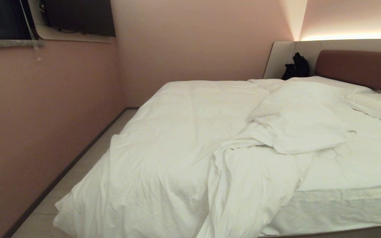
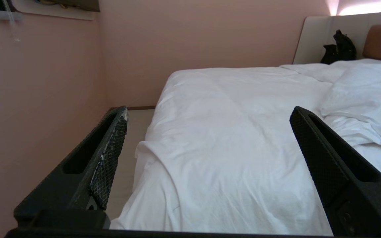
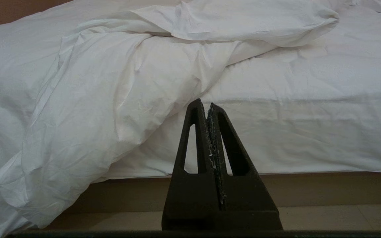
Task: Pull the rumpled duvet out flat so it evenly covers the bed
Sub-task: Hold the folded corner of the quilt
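Pink-walled bedroom, head view: low bed (image 1: pixel 349 211) with reddish-brown padded headboard (image 1: pixel 359 67); rumpled puffy white duvet (image 1: pixel 177 138) bunched over its left side, spilling off the foot corner. Left wrist view: left gripper (image 2: pixel 207 114), jaws wide, empty, above the duvet. Right wrist view: right gripper (image 3: pixel 207 105), jaws pressed together, empty, before the bed's side edge.

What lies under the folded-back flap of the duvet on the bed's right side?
Beside the flap of the duvet the bare white sheet shows, running to the bed edge. What lies directly beneath the flap is covered and cannot be seen.
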### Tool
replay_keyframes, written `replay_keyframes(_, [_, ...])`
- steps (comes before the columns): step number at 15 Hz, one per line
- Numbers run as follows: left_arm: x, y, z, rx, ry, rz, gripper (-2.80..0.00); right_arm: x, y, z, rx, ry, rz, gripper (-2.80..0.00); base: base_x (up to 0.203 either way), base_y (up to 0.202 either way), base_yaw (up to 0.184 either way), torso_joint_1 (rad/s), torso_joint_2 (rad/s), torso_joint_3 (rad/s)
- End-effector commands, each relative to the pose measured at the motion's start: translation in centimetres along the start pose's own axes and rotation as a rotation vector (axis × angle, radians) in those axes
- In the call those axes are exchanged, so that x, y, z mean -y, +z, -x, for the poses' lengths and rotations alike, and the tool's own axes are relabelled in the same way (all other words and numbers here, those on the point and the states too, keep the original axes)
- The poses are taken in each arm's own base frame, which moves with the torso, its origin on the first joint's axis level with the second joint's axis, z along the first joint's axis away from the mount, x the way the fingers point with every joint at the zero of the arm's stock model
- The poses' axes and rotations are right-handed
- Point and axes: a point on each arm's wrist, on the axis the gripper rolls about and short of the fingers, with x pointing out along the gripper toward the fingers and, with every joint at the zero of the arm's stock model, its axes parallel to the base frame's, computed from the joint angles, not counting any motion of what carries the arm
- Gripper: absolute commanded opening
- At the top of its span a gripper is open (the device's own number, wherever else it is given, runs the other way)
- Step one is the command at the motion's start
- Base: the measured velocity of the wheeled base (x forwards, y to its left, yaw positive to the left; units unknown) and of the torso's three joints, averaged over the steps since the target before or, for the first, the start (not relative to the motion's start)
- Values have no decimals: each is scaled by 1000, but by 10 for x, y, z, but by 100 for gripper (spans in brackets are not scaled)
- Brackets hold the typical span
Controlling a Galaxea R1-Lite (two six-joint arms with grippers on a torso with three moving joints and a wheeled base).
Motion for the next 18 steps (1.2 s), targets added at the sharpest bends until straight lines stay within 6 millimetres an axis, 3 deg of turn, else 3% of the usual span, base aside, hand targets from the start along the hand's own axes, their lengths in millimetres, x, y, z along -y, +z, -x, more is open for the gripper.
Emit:
replay_keyframes(1, [1, -5, 10, 23, 26, 7, 0, 0, 0, 0, -1, 0, 0, -280, 0, 0, 0, 0, 0, 0])
replay_keyframes(8, [-2, -51, 33, -32, 202, -112, 0, 0, 0, 0, -1, 0, 0, -280, 0, 0, 0, 0, 0, 0])
replay_keyframes(13, [-2, -74, 50, -18, 159, -106, 0, 0, 0, 0, -1, 0, 0, -280, 0, 0, 0, 0, 0, 0])
replay_keyframes(18, [-1, -88, 49, -27, 129, -92, 0, 0, 0, 0, -1, -1, 0, -280, 0, 0, 0, 0, 0, 0])
